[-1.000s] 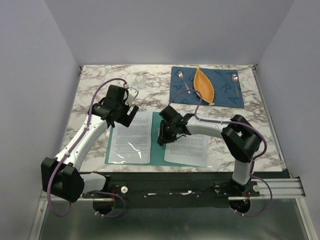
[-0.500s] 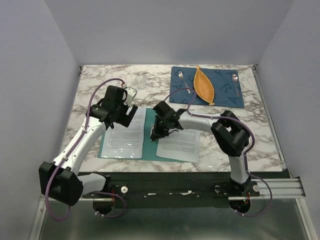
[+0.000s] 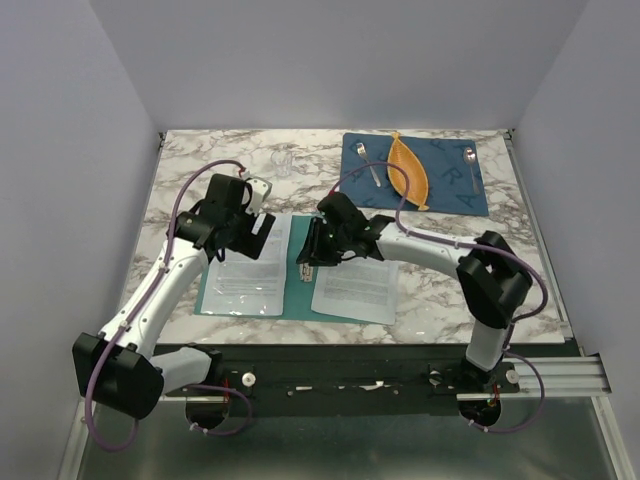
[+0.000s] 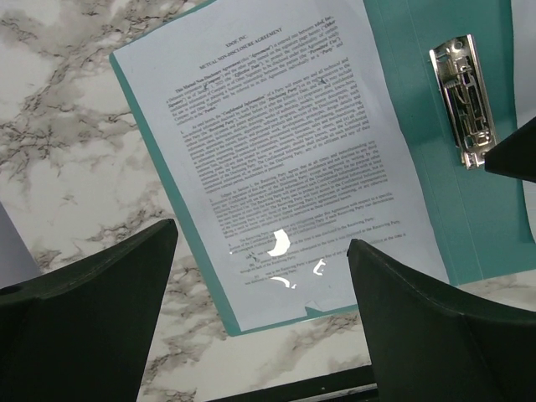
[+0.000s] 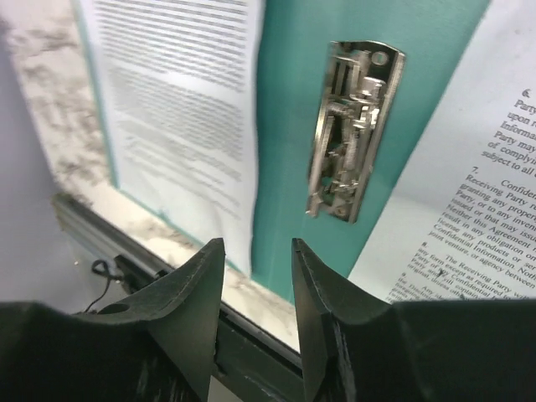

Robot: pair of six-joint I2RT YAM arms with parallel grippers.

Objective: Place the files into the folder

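The teal folder (image 3: 299, 293) lies open and flat at the near middle of the table. A printed sheet (image 3: 245, 272) lies on its left half under glossy clear plastic, also in the left wrist view (image 4: 285, 159). A second printed sheet (image 3: 357, 290) lies on its right half, its edge in the right wrist view (image 5: 469, 167). The metal clip (image 5: 352, 130) sits on the bare teal middle strip, also in the left wrist view (image 4: 463, 100). My left gripper (image 4: 261, 239) hovers wide open and empty over the left sheet. My right gripper (image 5: 255, 247) is open and empty, above the strip near the clip.
A dark blue placemat (image 3: 455, 190) lies at the far right with an orange leaf-shaped dish (image 3: 408, 172) and a fork and a spoon on it. A clear glass (image 3: 283, 163) stands far centre-left. The black rail (image 3: 350, 375) runs along the table's near edge.
The folder with both sheets has slid left and a little away. My right gripper moved left over the folder's middle strip. My left gripper stayed nearly in place.
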